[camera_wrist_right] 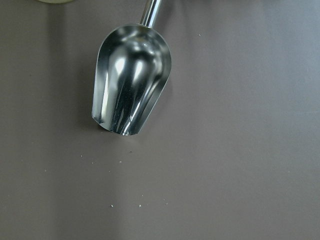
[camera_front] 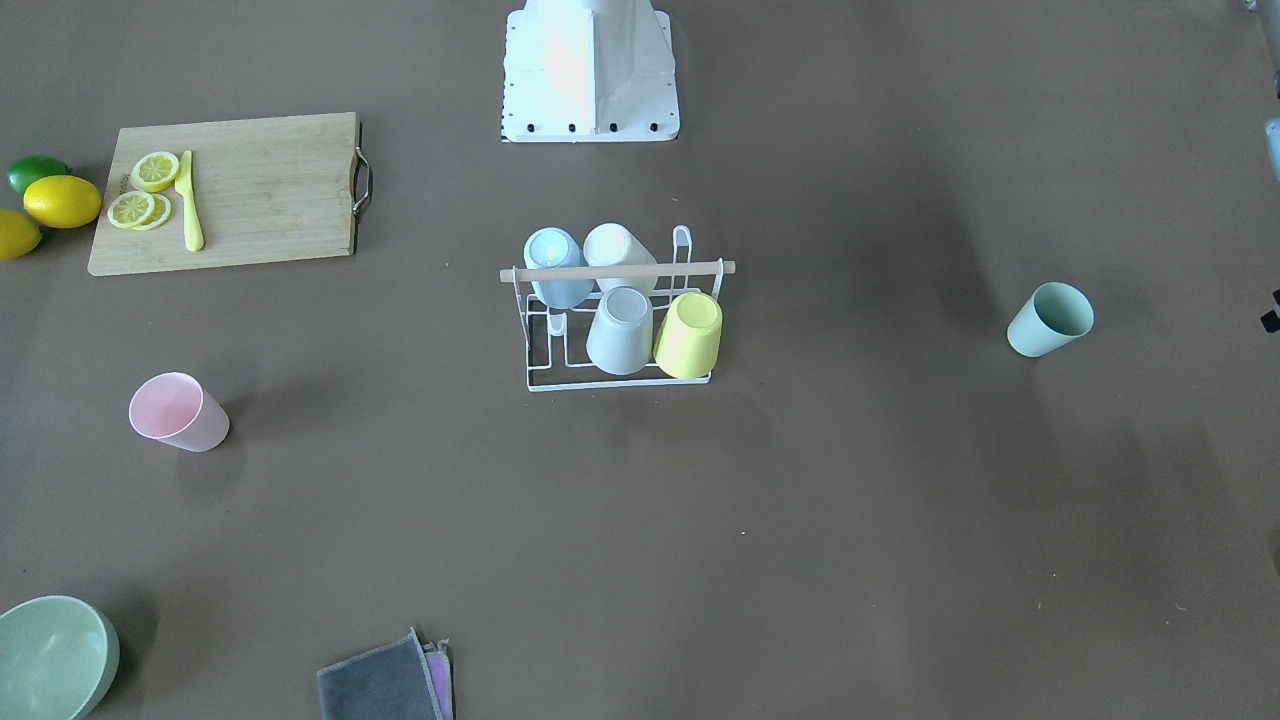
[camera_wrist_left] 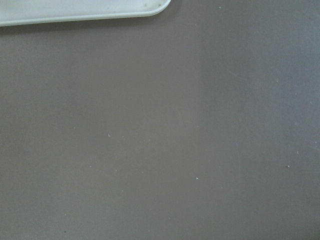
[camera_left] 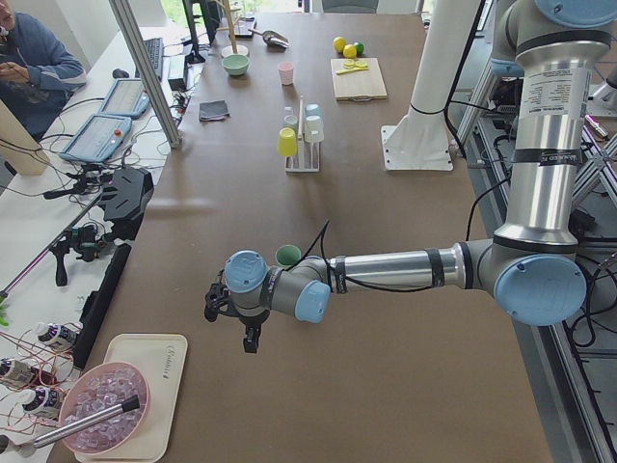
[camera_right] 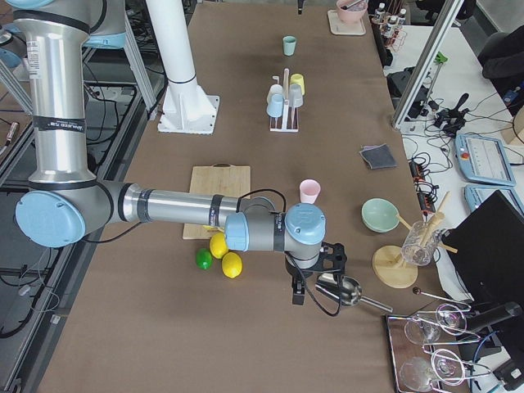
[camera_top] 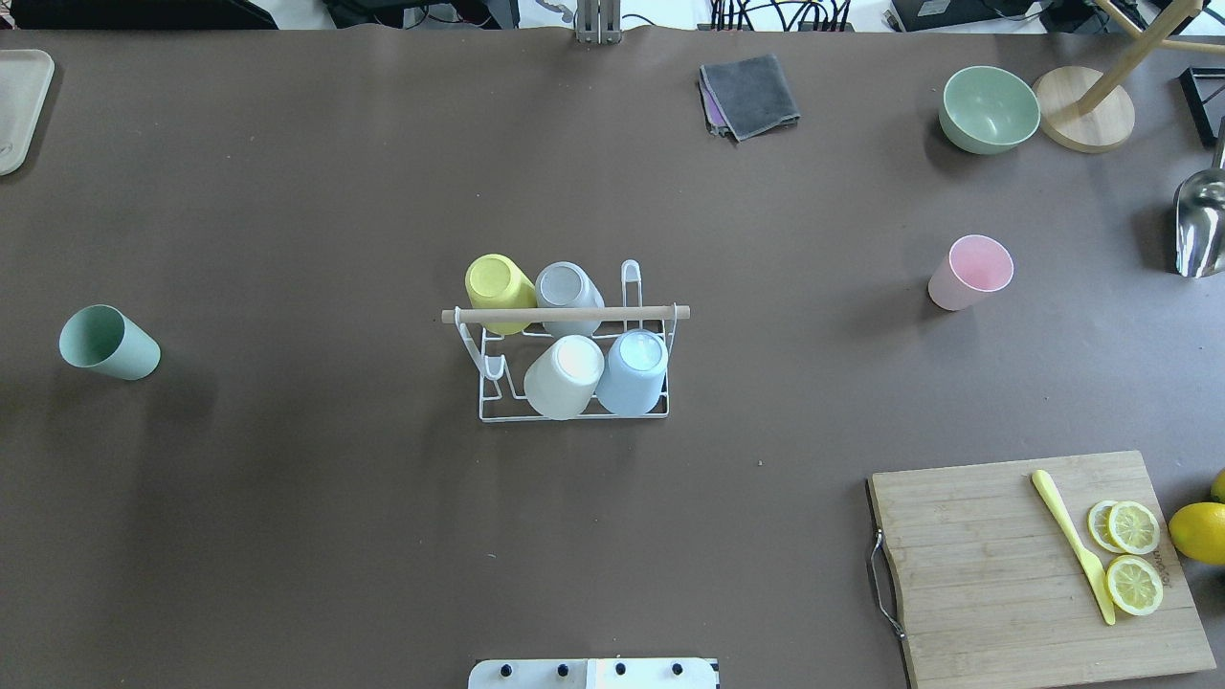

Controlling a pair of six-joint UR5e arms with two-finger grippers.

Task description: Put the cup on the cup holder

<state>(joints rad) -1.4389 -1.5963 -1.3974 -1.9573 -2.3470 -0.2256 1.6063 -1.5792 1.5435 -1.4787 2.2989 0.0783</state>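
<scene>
The white wire cup holder (camera_front: 620, 381) with its wooden rod (camera_top: 565, 313) stands mid-table and carries several upturned cups: yellow, grey, white and pale blue. A green cup (camera_front: 1050, 320) stands upright on the robot's left side, also in the overhead view (camera_top: 107, 343). A pink cup (camera_front: 178, 412) stands upright on the right side (camera_top: 969, 273). My left gripper (camera_left: 249, 338) hovers over bare table beyond the green cup (camera_left: 287, 256), near a tray. My right gripper (camera_right: 299, 291) hovers beside a metal scoop (camera_wrist_right: 131, 80). I cannot tell whether either gripper is open or shut.
A cutting board (camera_top: 1014, 574) holds lemon slices and a yellow knife, with lemons (camera_front: 62, 200) and a lime beside it. A green bowl (camera_top: 989, 108), a grey cloth (camera_top: 749, 94), a wooden stand (camera_top: 1086, 120) and a white tray (camera_top: 19, 105) lie near the table's far edge.
</scene>
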